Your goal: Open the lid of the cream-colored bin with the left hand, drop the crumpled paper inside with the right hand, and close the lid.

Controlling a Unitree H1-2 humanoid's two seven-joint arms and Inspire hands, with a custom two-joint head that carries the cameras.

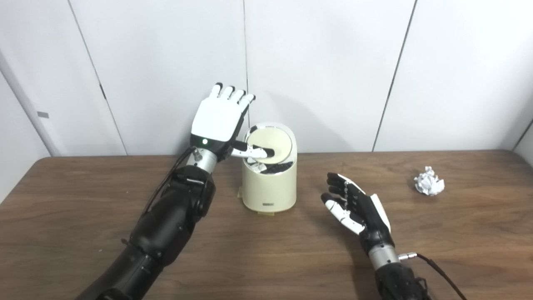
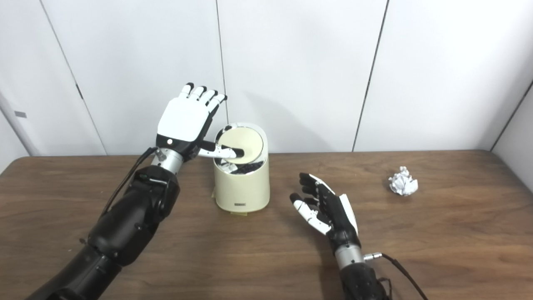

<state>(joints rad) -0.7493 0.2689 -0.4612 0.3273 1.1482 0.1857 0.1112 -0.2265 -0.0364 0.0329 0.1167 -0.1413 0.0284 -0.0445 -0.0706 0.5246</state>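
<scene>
Cream-colored bin (image 1: pixel 269 183) at table (image 1: pixel 83 200) centre, lid (image 1: pixel 270 143) tilted up. Small dark label low on front, unreadable. Left hand (image 1: pixel 220 118) beside lid, fingers spread, thumb on lid. Right hand (image 1: pixel 358 206) splayed, empty. Crumpled paper (image 1: pixel 429 181) far right.

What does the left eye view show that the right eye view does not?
Only left eye view: more of the brown wooden table's left edge. Only right eye view: more of the white side wall at right. Both: the left hand with its thumb on the tilted round lid of the cream-colored bin, the open right hand, the crumpled white paper.
</scene>
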